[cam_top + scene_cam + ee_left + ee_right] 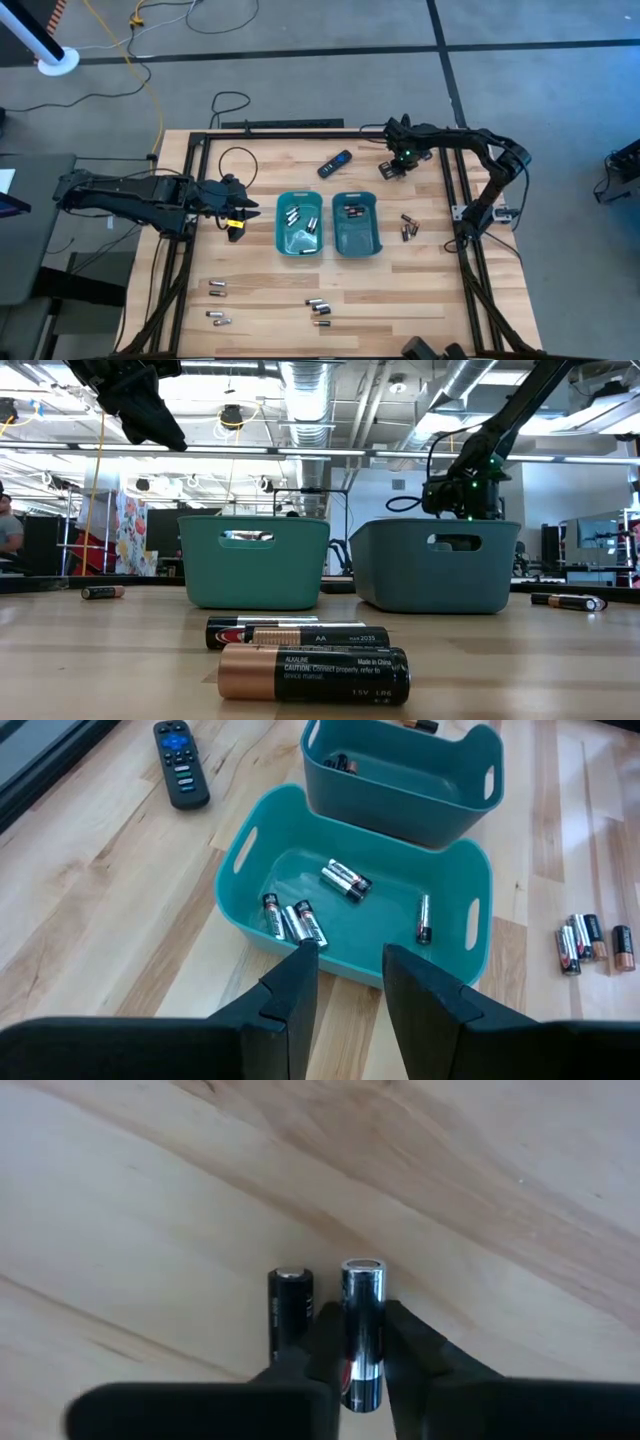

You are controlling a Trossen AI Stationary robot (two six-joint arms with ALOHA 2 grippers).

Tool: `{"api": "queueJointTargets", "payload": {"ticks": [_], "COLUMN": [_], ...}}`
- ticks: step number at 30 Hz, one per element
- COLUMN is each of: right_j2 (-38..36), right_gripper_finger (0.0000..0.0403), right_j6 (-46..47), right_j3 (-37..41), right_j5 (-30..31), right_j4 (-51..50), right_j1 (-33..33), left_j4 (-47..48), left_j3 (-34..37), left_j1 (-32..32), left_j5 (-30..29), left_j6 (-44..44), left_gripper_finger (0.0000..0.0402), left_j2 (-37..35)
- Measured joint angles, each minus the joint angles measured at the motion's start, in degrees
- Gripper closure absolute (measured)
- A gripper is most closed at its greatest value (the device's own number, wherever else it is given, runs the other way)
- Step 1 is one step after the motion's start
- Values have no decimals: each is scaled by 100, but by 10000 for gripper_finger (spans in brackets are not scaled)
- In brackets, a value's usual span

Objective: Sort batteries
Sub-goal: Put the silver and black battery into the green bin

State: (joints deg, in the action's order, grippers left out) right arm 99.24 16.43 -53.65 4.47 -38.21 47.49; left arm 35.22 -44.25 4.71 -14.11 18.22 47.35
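Nearest, battery (313, 674) label: "ALKALINE", "Made in China".

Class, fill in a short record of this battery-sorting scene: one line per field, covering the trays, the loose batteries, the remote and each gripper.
left tray: teal, several batteries inside
right tray: teal, a few batteries at its far end
loose batteries: small groups on the wooden table
remote: black, beyond the trays
left gripper: open, empty, beside left tray
right gripper: fingers around a silvery battery; dark battery alongside

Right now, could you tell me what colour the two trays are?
Both trays are teal, seen best in the left wrist view.
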Motion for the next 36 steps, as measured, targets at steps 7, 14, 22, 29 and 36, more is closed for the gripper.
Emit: {"api": "queueJointTargets", "payload": {"ticks": [7, 14, 22, 29, 36], "right_j2": [-303, -1265, -2853, -3963, -3632], "right_gripper_finger": [394, 389, 389, 389, 388], "right_j6": [-166, -140, -102, 577, 908], "right_j3": [27, 30, 34, -44, -793], "right_j5": [-10, -6, -1, 2, 510], "right_j4": [-290, -882, -1331, -980, -271], "right_j1": [28, 28, -359, -1608, -3146], "left_j4": [0, -2, -3, -3, -2], "left_j3": [0, 0, 0, 0, 0], "left_j1": [0, 0, 1, 1, 1], "left_j5": [0, 1, 0, 0, 1], "left_j6": [0, 0, 0, 0, 0], "left_gripper_finger": [290, 290, 290, 290, 290], "left_j2": [0, -2, -2, 0, -2]}}
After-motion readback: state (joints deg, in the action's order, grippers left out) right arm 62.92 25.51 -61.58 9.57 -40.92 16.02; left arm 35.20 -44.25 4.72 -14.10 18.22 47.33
